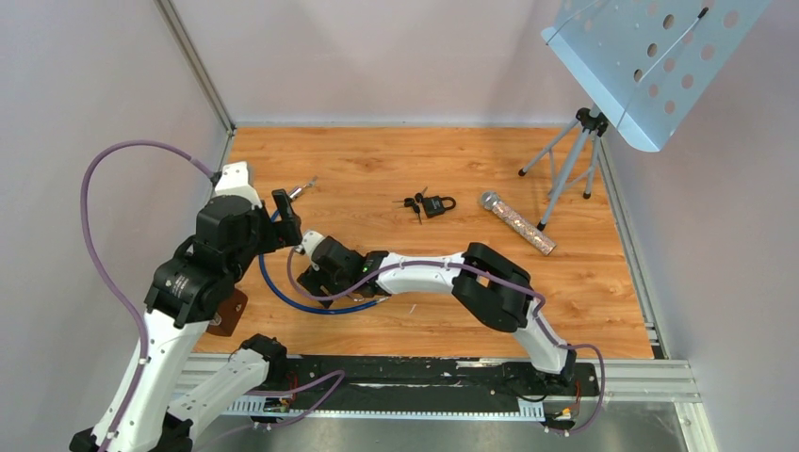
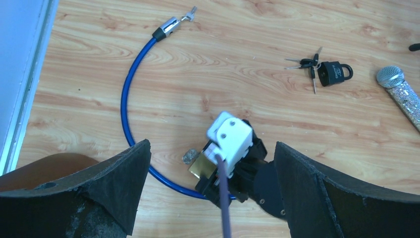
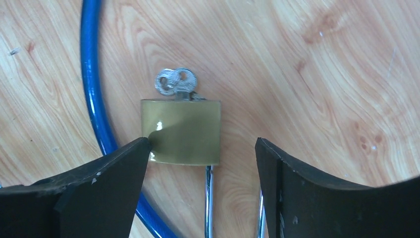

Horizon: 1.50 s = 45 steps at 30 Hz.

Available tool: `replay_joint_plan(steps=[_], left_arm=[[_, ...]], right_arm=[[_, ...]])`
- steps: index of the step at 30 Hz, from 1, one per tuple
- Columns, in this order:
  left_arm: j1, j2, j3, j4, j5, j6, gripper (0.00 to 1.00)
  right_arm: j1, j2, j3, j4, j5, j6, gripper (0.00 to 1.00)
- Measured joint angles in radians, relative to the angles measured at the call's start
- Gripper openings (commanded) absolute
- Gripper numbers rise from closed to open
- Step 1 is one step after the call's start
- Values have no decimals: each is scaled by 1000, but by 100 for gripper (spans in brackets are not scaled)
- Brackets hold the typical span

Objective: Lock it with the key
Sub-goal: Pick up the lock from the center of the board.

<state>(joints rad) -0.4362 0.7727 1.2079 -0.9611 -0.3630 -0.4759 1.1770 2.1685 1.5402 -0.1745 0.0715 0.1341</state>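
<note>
A brass padlock [image 3: 181, 131] lies flat on the wooden floor with a silver key [image 3: 176, 82] in its keyhole. Its chrome shackle [image 3: 208, 203] stands open: one leg enters the body, the other runs free beside the right finger. My right gripper [image 3: 202, 144] is open and straddles the shackle, its left finger touching the padlock's lower left corner. The top view shows the right gripper [image 1: 316, 273] low over the floor. In the left wrist view the padlock [image 2: 199, 166] and key [image 2: 188, 156] peek out beside the right wrist. My left gripper [image 2: 212, 145] is open, empty and raised above.
A blue cable [image 3: 91, 74] curves past the padlock, its metal end [image 2: 171, 25] lying farther off. A black padlock with keys [image 1: 436, 203], a microphone [image 1: 516, 223] and a music stand [image 1: 650, 66] on a tripod are at the back right. A brown, roughly rectangular piece lies near left.
</note>
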Motion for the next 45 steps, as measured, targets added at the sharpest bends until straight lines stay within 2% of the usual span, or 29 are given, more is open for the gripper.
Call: replay_joint_plan(steps=[10,12,15,17,19,22,24,27,31,35,39,40,45], left_arm=[[0,-9,45,-13,24,5,100],[0,-13,45,-14,26,6,100],[0,-18,45,-17,32,6,100],[0,-19,45,-19,37,6,100],[0,-19,45,-25,41,6,100],[0,-20,45,-31,51,6,100],[0,-23,45,-32,62,5,100],[0,-27,45,-32,75,3,100],[0,-27,45,-32,86,3,100],[0,-27,45,-31,93,3,100],[0,-27,45,-30,100,3,100],[0,-27,45,-30,100,3,100],[0,-20,40,-25,119,1,100]], right_arm=[[50,47,49,-13,63,-33,80],[50,61,72,-12,76,-29,74],[50,95,109,-9,105,-15,58],[49,109,130,-11,128,2,56],[49,111,133,-13,150,16,61],[50,111,132,-16,173,28,73],[50,107,126,-16,185,29,77],[47,97,111,-14,185,32,78],[46,71,76,-21,179,46,74],[48,47,43,-32,165,63,64],[48,46,42,-36,152,56,36],[48,45,42,-36,151,53,33],[48,32,18,-19,154,44,26]])
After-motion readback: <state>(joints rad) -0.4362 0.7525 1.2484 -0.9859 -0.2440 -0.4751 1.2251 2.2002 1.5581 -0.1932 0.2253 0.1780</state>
